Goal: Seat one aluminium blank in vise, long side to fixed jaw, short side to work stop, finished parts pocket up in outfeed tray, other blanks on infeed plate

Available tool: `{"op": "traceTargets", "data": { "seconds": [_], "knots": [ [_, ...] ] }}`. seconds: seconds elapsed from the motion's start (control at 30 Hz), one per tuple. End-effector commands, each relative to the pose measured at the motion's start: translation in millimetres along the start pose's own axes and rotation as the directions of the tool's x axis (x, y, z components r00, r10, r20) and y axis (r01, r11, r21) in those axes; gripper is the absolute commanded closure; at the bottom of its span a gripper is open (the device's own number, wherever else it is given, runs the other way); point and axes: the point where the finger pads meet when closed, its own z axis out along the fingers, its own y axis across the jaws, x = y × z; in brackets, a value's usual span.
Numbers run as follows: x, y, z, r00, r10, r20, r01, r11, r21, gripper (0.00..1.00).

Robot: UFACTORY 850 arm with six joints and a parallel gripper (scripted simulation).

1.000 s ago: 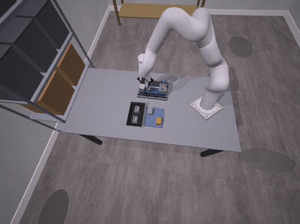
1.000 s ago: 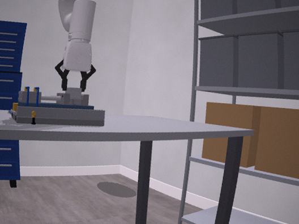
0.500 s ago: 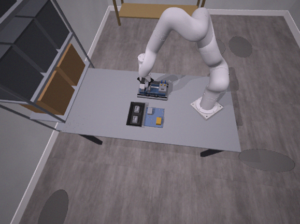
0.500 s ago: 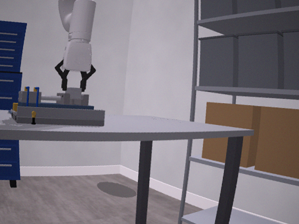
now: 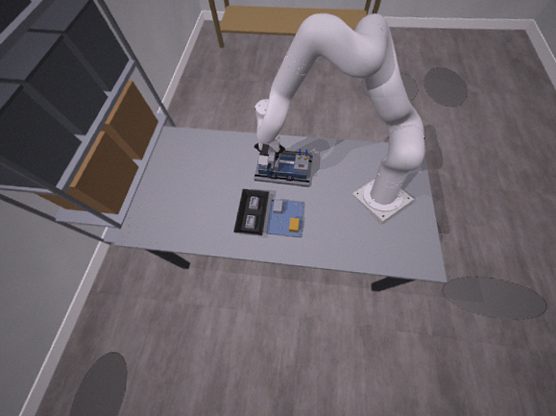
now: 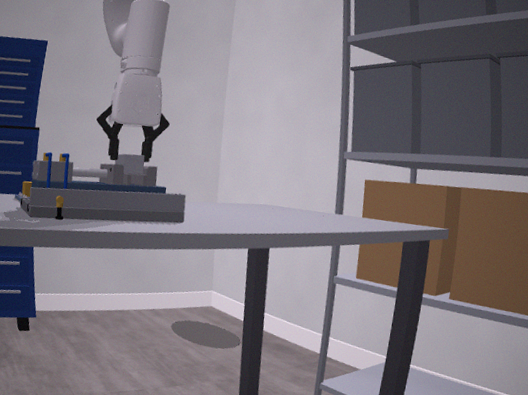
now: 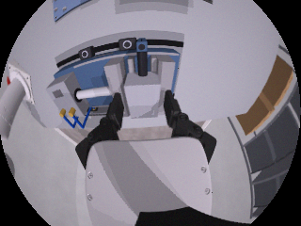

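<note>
The vise (image 5: 284, 168) stands at the back of the table. An aluminium blank (image 7: 143, 94) sits in the vise opening, and it also shows in the exterior view (image 6: 129, 162) beside the end block without hoses (image 6: 146, 175). My gripper (image 7: 143, 98) is right above the blank, open, with a finger on each side of it and a small gap to each. It also shows from the side (image 6: 128, 154). The black outfeed tray (image 5: 253, 211) holds two finished parts (image 5: 253, 202) (image 5: 250, 220). The blue infeed plate (image 5: 286, 217) carries an aluminium blank (image 5: 278, 205) and a brass blank (image 5: 294, 224).
The vise's hosed block with blue hoses (image 6: 54, 169) is at its far end from my gripper. The arm's base (image 5: 383, 198) is bolted at the table's right. A shelf rack with brown boxes (image 5: 118, 148) stands left of the table.
</note>
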Motion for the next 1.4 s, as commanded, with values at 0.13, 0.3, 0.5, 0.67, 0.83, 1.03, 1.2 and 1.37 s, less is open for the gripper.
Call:
{"op": "traceTargets", "data": {
  "seconds": [0.13, 0.3, 0.5, 0.67, 0.83, 1.03, 1.2, 1.37],
  "knots": [
    [-0.1, 0.9, -3.2, 1.000, 0.000, 0.000, 0.000, 1.000, -0.002, 0.31],
    [-0.1, 0.9, -6.9, 1.000, 0.000, 0.000, 0.000, 1.000, -0.002, 0.31],
    [-0.1, 0.8, -20.4, 1.000, 0.000, 0.000, 0.000, 1.000, -0.002, 0.31],
    [-0.1, 0.8, -35.9, 1.000, 0.000, 0.000, 0.000, 1.000, -0.002, 0.31],
    [-0.1, 0.8, -49.0, 1.000, 0.000, 0.000, 0.000, 1.000, -0.002, 0.31],
    [-0.1, 0.8, -63.5, 1.000, 0.000, 0.000, 0.000, 1.000, -0.002, 0.31],
    [-0.1, 0.7, -73.7, 1.000, 0.000, 0.000, 0.000, 1.000, -0.002, 0.31],
    [-0.1, 0.7, -78.6, 1.000, 0.000, 0.000, 0.000, 1.000, -0.002, 0.31]
  ]
}}
